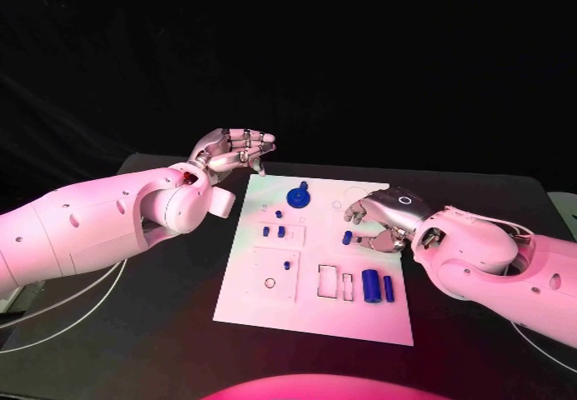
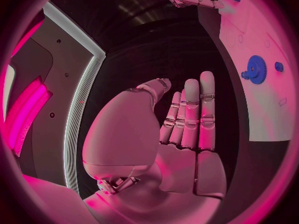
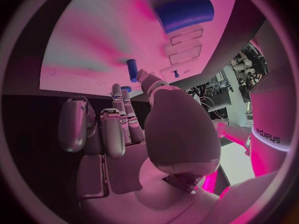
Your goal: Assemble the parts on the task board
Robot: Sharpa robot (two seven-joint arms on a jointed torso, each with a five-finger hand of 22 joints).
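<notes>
The white task board (image 1: 315, 312) lies mid-table. My right hand (image 1: 383, 222) hovers over its right edge and reaches, empty, towards a small blue peg (image 1: 346, 237) on the board. In the right wrist view, that blue peg (image 3: 132, 69) stands at the thumb tip on the board (image 3: 87, 50). My left hand (image 1: 234, 150) floats above the board's far left corner, fingers apart and empty. The left wrist view shows this left hand (image 2: 181, 129) with straight fingers. A blue gear (image 1: 298, 197) sits at the far end of the board, and the same blue gear (image 2: 256, 68) appears in the left wrist view.
Two short blue pegs (image 1: 274, 232) stand left of centre. A thick blue cylinder (image 1: 370, 284) and a thinner one (image 1: 388, 287) lie near the right edge, beside rectangular slots (image 1: 327, 280). Black table (image 1: 168, 333) surrounds the board.
</notes>
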